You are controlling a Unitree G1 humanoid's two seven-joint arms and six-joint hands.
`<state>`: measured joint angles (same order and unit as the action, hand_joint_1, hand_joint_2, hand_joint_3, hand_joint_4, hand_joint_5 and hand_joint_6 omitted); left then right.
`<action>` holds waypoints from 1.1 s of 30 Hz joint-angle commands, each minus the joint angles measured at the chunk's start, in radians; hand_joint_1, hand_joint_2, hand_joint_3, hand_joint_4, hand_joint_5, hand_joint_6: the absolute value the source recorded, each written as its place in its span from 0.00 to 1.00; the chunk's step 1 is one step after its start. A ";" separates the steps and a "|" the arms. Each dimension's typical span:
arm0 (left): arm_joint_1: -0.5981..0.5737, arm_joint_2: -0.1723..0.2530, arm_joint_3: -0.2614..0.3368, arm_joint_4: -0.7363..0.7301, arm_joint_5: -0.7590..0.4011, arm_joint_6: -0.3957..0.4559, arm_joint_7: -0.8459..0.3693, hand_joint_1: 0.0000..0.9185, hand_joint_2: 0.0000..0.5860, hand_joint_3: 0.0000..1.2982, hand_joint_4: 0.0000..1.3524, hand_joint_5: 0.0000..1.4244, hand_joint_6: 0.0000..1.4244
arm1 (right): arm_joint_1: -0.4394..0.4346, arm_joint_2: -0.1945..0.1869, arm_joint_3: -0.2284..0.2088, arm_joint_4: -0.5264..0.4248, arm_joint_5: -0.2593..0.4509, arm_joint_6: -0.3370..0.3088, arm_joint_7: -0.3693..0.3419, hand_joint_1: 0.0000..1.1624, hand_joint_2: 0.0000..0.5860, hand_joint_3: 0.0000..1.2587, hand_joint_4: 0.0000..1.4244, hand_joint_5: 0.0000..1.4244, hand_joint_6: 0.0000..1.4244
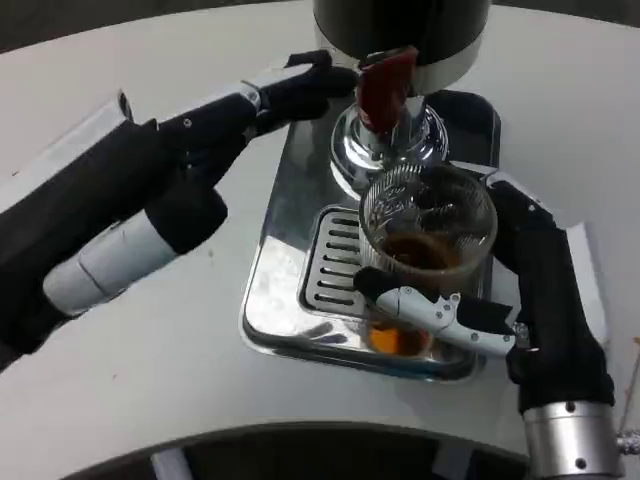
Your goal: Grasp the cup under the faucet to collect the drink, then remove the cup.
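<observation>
Cup (428,225) wrapped by right hand (500,300) fingers (425,303); left hand (270,100) fingers at red tap (384,85).

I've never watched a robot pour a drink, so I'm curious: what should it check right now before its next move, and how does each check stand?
1. Cup held: ok, the right hand wraps around the clear cup.
2. Cup under the faucet: ok, it sits just below the red tap handle.
3. Drink collected: ok, brown liquid lies in the cup's bottom; whether that is enough, cannot tell.
4. Tap closed: cannot tell; the left hand reaches to the handle, and no stream is visible.
5. Drip tray clean: ok, no puddle lies near its front edge.
</observation>
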<state>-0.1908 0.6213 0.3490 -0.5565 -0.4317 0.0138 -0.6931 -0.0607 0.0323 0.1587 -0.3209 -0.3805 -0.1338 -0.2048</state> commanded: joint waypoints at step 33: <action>0.373 0.065 0.271 -0.097 0.038 -0.384 -0.161 0.00 0.14 0.10 0.00 0.05 0.02 | 0.412 -0.087 -0.016 -0.564 0.131 0.146 0.254 0.86 0.26 0.57 0.54 0.63 0.57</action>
<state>0.1468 0.6800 0.6016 -0.6423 -0.4118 -0.3257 -0.8349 0.3176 -0.0512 0.1472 -0.8331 -0.2794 0.0121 0.0393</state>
